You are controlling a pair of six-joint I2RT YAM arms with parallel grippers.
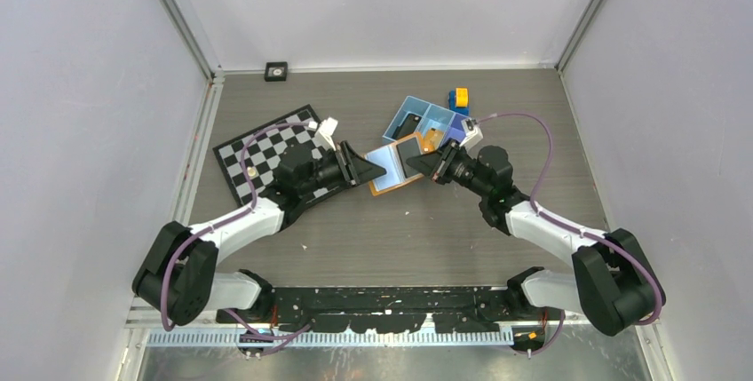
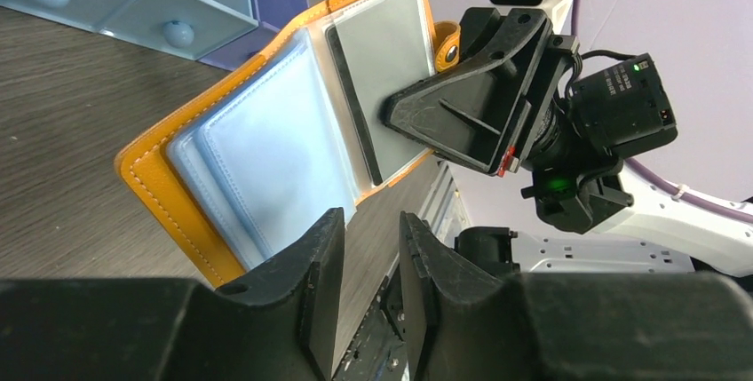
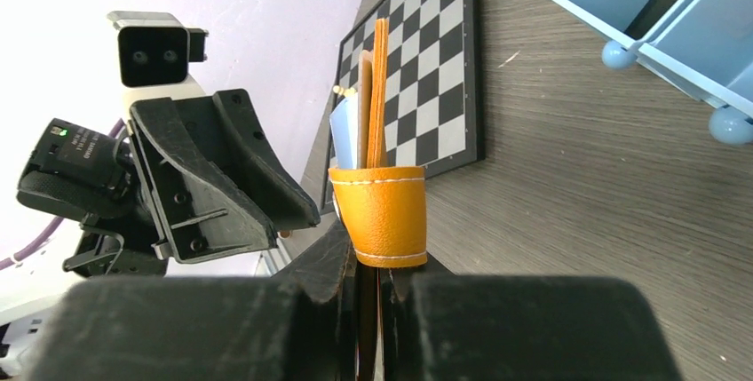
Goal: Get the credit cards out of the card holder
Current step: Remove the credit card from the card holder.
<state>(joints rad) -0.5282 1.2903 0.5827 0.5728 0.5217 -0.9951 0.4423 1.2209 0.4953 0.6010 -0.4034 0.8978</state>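
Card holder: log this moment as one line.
card holder: open, clear sleeves showing | right gripper: shut on its orange cover edge | left gripper: open, at lower sleeve edge

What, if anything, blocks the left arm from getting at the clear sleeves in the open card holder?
Probably nothing, so yes, it looks able. The right pincer grips the card holder by one edge. The sleeves lie spread toward the left pincer, whose jaws stand apart just below their corner, with nothing between.

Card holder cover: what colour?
Orange, with pale stitching along the edge of the card holder; clearest in the left wrist view.
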